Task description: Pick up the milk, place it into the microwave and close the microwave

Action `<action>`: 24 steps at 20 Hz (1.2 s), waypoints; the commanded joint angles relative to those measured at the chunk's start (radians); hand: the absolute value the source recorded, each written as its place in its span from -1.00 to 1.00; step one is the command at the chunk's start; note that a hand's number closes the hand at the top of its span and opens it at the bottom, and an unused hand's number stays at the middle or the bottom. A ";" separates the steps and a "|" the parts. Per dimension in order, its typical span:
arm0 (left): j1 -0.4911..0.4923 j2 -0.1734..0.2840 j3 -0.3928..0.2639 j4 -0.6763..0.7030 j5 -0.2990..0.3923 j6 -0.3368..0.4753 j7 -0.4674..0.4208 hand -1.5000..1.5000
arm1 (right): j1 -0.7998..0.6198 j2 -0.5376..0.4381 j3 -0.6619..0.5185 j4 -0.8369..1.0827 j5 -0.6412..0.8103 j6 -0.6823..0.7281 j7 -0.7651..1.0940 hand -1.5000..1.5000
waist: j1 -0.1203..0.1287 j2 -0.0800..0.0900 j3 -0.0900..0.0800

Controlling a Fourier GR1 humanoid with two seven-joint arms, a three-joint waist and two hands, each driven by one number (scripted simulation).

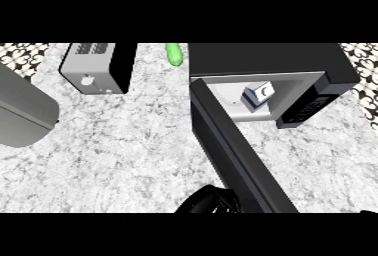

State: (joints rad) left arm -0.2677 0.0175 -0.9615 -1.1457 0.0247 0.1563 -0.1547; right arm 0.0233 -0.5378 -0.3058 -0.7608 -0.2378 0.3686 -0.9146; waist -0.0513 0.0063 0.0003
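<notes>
— What's in the black box-shaped microwave [295, 65] at the bench's far right corner?

— The small blue-and-white milk carton [258, 94], lying tilted on its pale floor (door [236, 150] swung wide open).

— The hands?

— One black hand [210, 202] shows at the near edge, behind the door; whether it's open, I can't tell.

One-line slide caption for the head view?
Milk carton sits inside the microwave; its door stands open, left hand beside it.
</notes>
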 commanded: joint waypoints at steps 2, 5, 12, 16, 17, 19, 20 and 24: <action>-0.062 -0.016 -0.107 0.027 0.103 0.092 -0.072 1.00 | 0.002 0.036 0.051 -0.056 -0.009 0.139 -0.104 -1.00 | -0.033 0.005 -0.003; -0.113 -0.016 -0.138 -0.013 0.169 0.158 -0.032 1.00 | -0.006 0.014 0.068 -0.103 -0.015 0.129 -0.070 -1.00 | -0.051 0.006 -0.003; -0.226 -0.017 -0.133 0.012 0.274 0.262 -0.040 1.00 | -0.020 0.015 0.099 -0.192 -0.070 0.131 0.002 -1.00 | -0.103 0.012 -0.004; -0.304 -0.016 -0.131 0.015 0.324 0.306 -0.022 1.00 | -0.036 -0.009 0.111 -0.233 -0.090 0.130 0.041 -1.00 | -0.132 0.014 -0.004; -0.318 -0.016 -0.122 0.033 0.326 0.317 -0.027 1.00 | -0.041 -0.014 0.125 -0.248 -0.086 0.132 0.055 -1.00 | -0.149 0.019 -0.005; -0.363 -0.016 -0.095 0.055 0.349 0.325 -0.036 1.00 | -0.041 -0.013 0.134 -0.270 -0.104 0.141 0.072 -1.00 | -0.169 0.023 -0.005; -0.390 -0.016 -0.096 0.057 0.350 0.345 -0.039 1.00 | -0.047 -0.006 0.139 -0.275 -0.103 0.129 0.075 -1.00 | -0.166 0.022 -0.003; -0.469 -0.017 -0.061 0.069 0.382 0.386 -0.058 1.00 | -0.070 -0.040 0.156 -0.319 -0.118 0.140 0.123 -1.00 | -0.202 0.029 -0.004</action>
State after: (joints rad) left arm -0.6565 0.0118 -1.0496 -1.0843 0.3743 0.5080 -0.2024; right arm -0.0295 -0.5594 -0.1638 -1.0558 -0.3448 0.4211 -0.7620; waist -0.2250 0.0310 -0.0034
